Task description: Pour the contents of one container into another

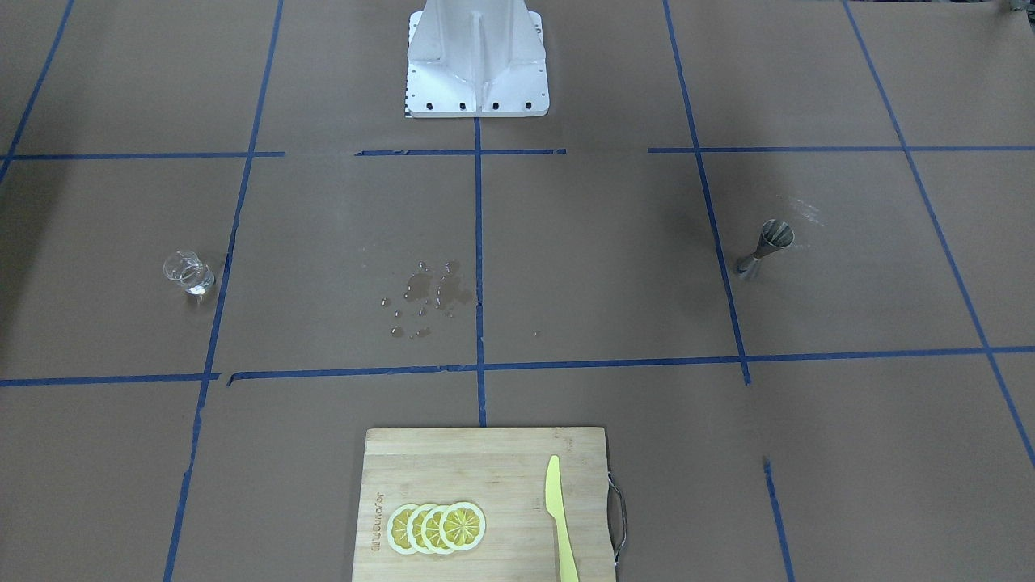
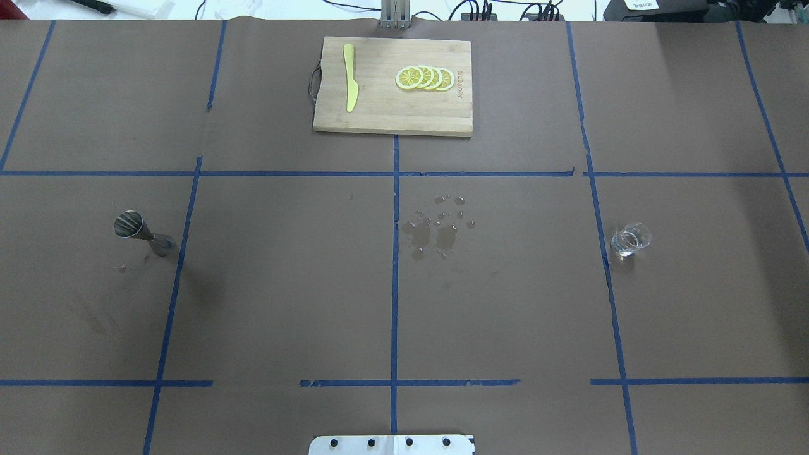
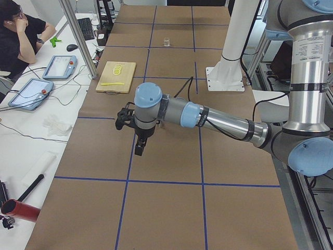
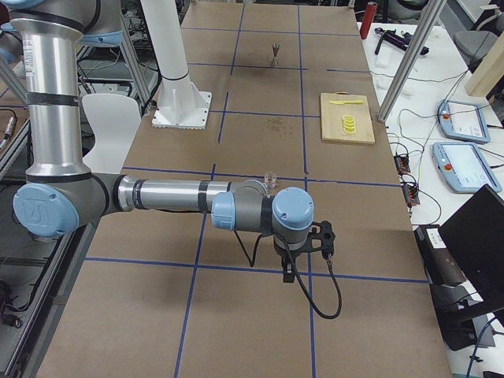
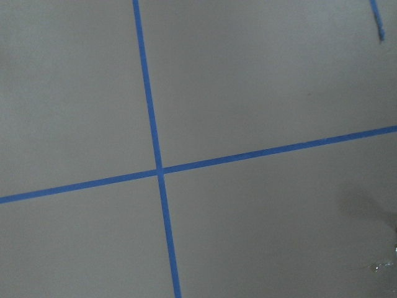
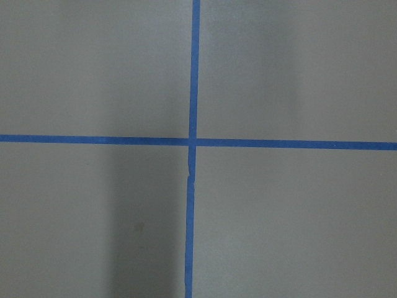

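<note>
The small clear glass cup (image 1: 188, 272) stands upright on the brown table on my right side, also seen from overhead as the cup (image 2: 630, 239). The grey metal jigger (image 1: 766, 250) stands upright far off on my left side, the jigger (image 2: 140, 232) near a blue tape line. Neither gripper shows in the front or overhead views. The left gripper (image 3: 139, 148) hangs over the table's near end in the left side view, and the right gripper (image 4: 289, 272) does the same in the right side view. I cannot tell whether either is open or shut. Both wrist views show only taped paper.
A wooden cutting board (image 2: 379, 117) with lemon slices (image 2: 425, 78) and a yellow knife (image 2: 350, 85) lies at the far middle edge. Spilled water drops (image 2: 436, 230) mark the table's middle. The white robot base (image 1: 477, 61) stands at the near side. An operator (image 3: 21, 36) sits beside the table.
</note>
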